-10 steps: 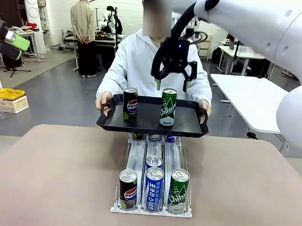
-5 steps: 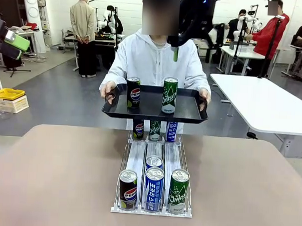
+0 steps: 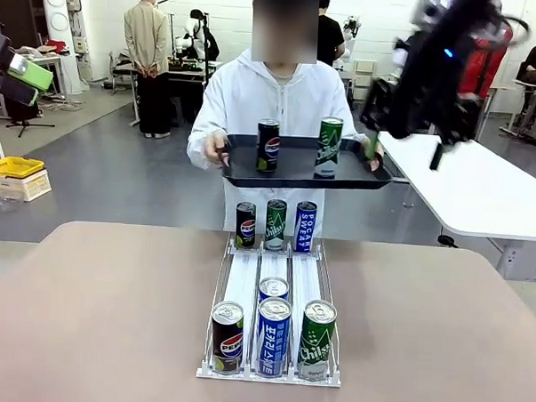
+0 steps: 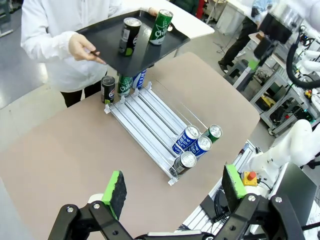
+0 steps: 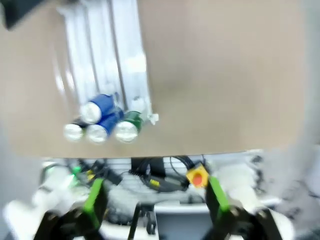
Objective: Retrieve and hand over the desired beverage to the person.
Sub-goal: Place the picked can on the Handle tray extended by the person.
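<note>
Person [image 3: 277, 103] in white hooded jacket stands at far side of worktop [image 3: 103, 318], holds black tray [image 3: 296, 171] level at chest height. Tray carries Pepsi can [image 3: 268, 146] and green Chilsung can [image 3: 329, 148], both upright, apart. Clear rack [image 3: 273, 321] on worktop: three cans at near end, one blue can just behind middle one, three at far end. Right gripper [image 3: 404, 140] raised beside tray, motion-blurred, jaws spread, empty. Left gripper [image 4: 175, 192] high above worktop, jaws spread, empty.

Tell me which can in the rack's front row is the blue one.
The middle can of the front row: blue with white lettering, between the black Pepsi can and the green Chilsung can.
</note>
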You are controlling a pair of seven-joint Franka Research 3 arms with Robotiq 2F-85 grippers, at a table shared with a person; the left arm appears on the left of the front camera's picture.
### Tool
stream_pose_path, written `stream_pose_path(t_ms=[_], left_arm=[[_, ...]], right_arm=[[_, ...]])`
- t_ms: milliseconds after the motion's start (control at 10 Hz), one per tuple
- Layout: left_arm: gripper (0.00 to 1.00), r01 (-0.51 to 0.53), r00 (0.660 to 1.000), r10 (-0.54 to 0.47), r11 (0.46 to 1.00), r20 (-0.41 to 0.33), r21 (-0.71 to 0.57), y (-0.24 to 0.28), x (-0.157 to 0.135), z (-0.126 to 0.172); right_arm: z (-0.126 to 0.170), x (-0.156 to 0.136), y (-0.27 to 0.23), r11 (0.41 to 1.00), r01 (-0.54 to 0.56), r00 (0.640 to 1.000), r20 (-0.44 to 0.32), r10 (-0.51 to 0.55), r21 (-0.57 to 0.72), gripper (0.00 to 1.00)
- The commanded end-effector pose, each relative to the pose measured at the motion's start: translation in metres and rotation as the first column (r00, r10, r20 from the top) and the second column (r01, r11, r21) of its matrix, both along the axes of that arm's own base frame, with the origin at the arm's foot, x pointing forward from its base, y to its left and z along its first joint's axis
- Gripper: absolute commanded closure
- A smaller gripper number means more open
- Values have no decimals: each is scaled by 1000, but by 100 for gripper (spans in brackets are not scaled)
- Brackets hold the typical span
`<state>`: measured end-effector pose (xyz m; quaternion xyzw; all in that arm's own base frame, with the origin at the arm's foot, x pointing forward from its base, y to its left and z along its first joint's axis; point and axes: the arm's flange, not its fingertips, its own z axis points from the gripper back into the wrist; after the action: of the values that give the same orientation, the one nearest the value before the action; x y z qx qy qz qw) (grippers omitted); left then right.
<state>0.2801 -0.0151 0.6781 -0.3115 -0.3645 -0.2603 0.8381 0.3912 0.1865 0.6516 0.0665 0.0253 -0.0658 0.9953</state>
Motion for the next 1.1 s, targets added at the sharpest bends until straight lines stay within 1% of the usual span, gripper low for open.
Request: stream_pose_path(t_ms=[0, 200, 300, 900, 1000], left_arm=[[0, 18, 1000, -18, 1000, 8, -14, 0, 1, 0], [0, 18, 1000, -18, 1000, 8, -14, 0, 1, 0], [0, 18, 1000, -18, 1000, 8, -14, 0, 1, 0], [0, 18, 1000, -18, 1000, 8, -14, 0, 1, 0], [0, 18, 1000, -18, 1000, 8, -14, 0, 1, 0]], right_arm=[[-35, -22, -24, 997, 12, 1000, 17, -13, 71, 0], [-31, -6, -31, 996, 29, 1000, 5, -30, 80, 0], [-32, -17, -31, 999, 38, 999, -8, -38, 39, 0], [-35, -17, -30, 999, 35, 999, -4, -35, 41, 0], [-10, -30, -40, 994, -93, 975, 209, 79, 60, 0]])
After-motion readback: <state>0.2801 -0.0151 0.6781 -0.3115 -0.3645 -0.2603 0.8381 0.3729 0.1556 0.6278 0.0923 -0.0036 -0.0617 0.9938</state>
